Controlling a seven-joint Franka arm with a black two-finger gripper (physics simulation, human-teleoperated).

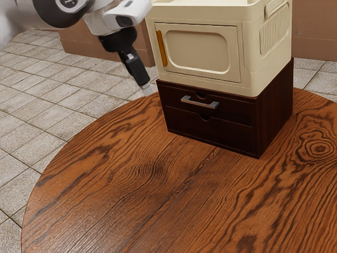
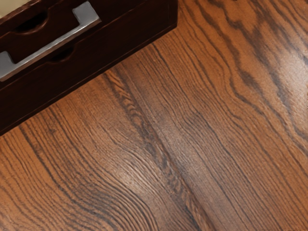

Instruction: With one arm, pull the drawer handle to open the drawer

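Gripper at nine-to-ten o'clock from the handle, exterior view.
Open or closed, I can't tell; poor alignment could make it bump the handle.

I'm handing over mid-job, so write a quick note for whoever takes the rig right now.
Tool: off the handle, toward the exterior view's left of the dark wooden cabinet.
Job's things: metal bar handle on the upper drawer; cream storage box on top of the cabinet.
Done: no opening visible; the drawer looks shut.
Left: bring the tool to the handle, grip it, pull the drawer open.
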